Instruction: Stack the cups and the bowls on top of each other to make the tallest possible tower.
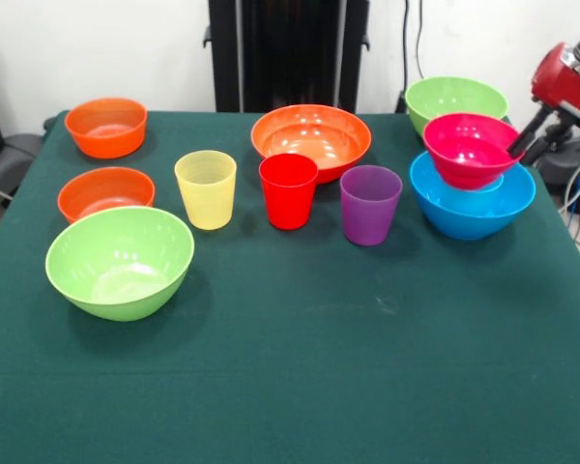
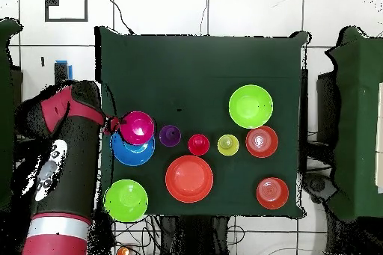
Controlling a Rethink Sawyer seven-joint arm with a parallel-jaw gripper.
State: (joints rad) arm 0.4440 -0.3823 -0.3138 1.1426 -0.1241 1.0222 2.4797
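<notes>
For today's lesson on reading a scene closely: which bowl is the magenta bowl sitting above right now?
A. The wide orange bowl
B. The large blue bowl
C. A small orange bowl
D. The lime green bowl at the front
B. In the front view the magenta bowl sits tilted over the blue bowl, and the overhead view shows the same overlap, away from the orange and green bowls.

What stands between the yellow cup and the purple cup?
The red cup stands between the yellow cup and the purple cup; both views show it.
</notes>
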